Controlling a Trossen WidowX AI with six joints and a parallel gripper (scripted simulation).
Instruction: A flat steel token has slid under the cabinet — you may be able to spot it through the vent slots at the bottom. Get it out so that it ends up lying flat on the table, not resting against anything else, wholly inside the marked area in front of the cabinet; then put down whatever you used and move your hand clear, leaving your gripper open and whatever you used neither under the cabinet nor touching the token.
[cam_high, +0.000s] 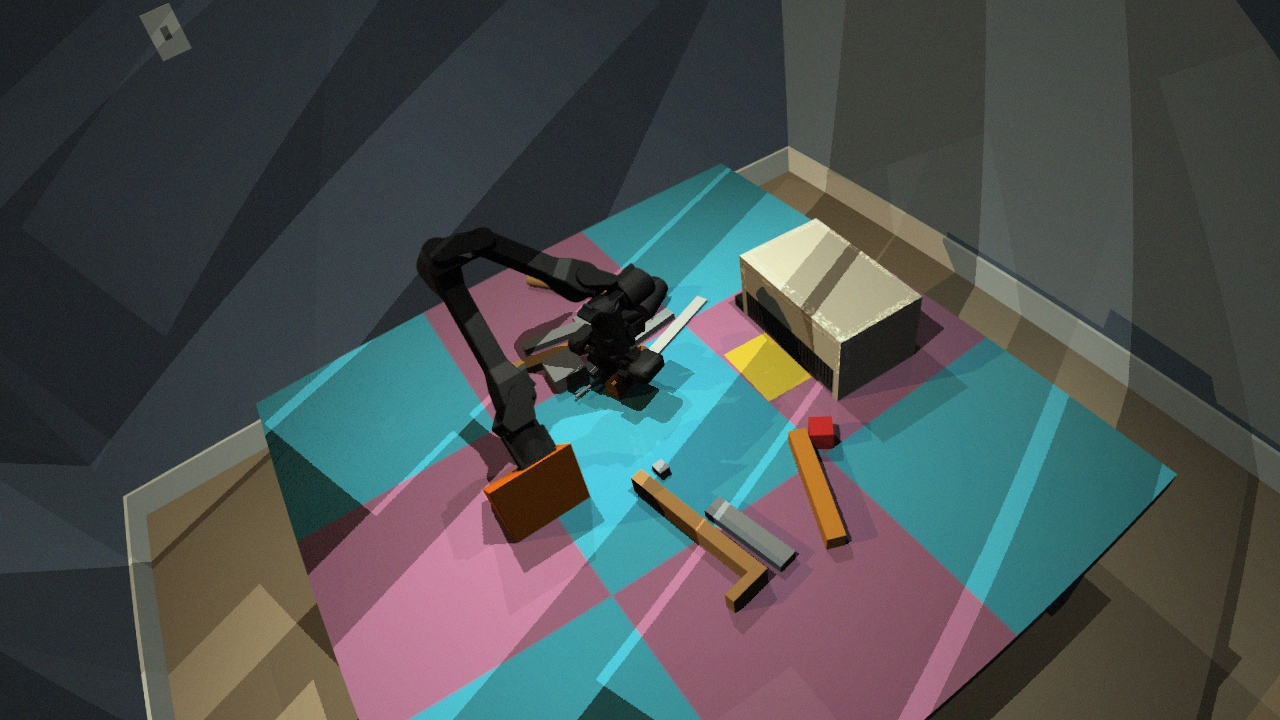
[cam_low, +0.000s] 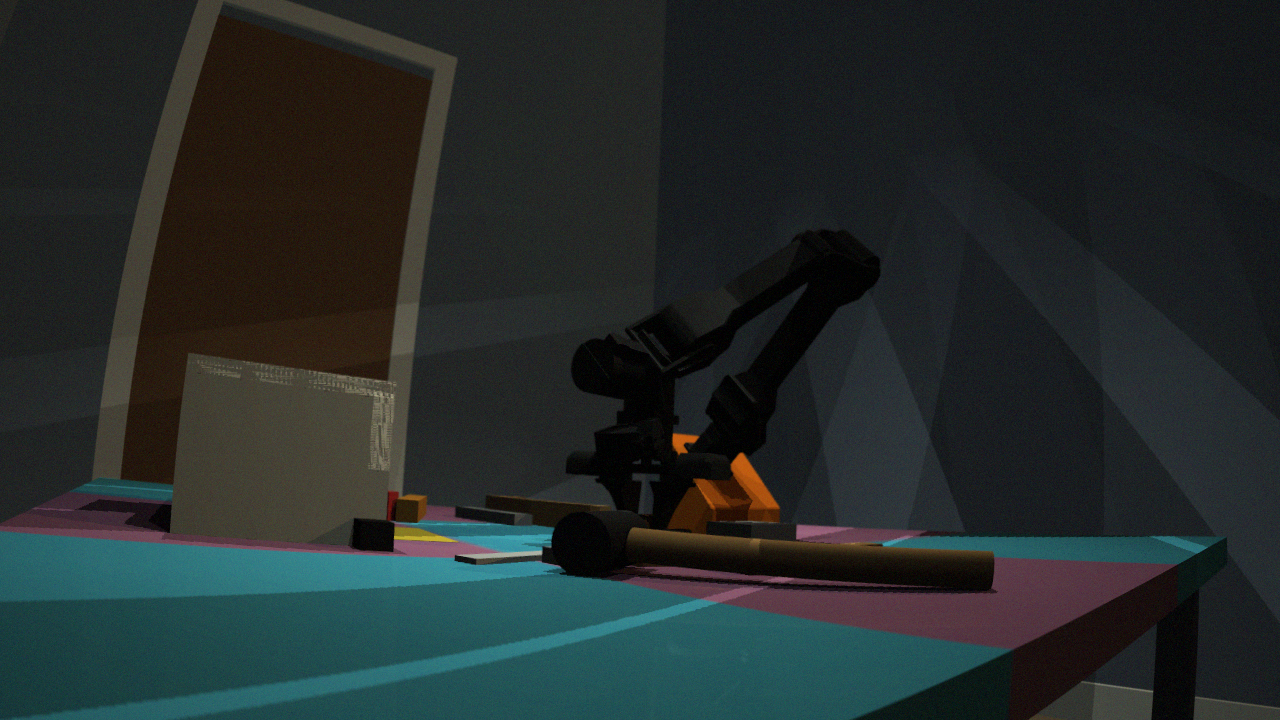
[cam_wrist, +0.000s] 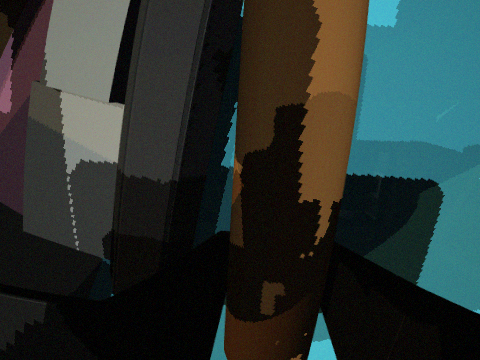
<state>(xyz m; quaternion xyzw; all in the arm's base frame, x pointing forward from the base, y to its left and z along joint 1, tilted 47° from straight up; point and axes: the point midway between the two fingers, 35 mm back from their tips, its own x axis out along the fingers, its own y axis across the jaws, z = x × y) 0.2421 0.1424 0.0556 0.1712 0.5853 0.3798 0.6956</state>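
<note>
The cream cabinet (cam_high: 863, 277) (cam_low: 277, 447) stands at the back right in the top view, its dark vent slots facing the yellow marked area (cam_high: 768, 367) (cam_low: 424, 534). I cannot make out the steel token in any view. My gripper (cam_high: 617, 368) (cam_low: 640, 497) (cam_wrist: 271, 245) is low over the table, left of the yellow area in the top view. It is shut on a brown wooden rod (cam_wrist: 330, 115) (cam_high: 616, 386), which passes between both fingers. The arm hides much of the rod in the top and exterior views, so I cannot tell its far end.
Grey bars and a pale strip (cam_high: 682, 324) (cam_low: 501, 557) lie beside the gripper. A black-headed mallet (cam_low: 592, 542) lies behind it. A red cube (cam_high: 820, 430), an orange bar (cam_high: 816, 488), an L-shaped wooden piece (cam_high: 684, 516), a grey bar (cam_high: 750, 532) and a small pale cube (cam_high: 661, 468) lie elsewhere.
</note>
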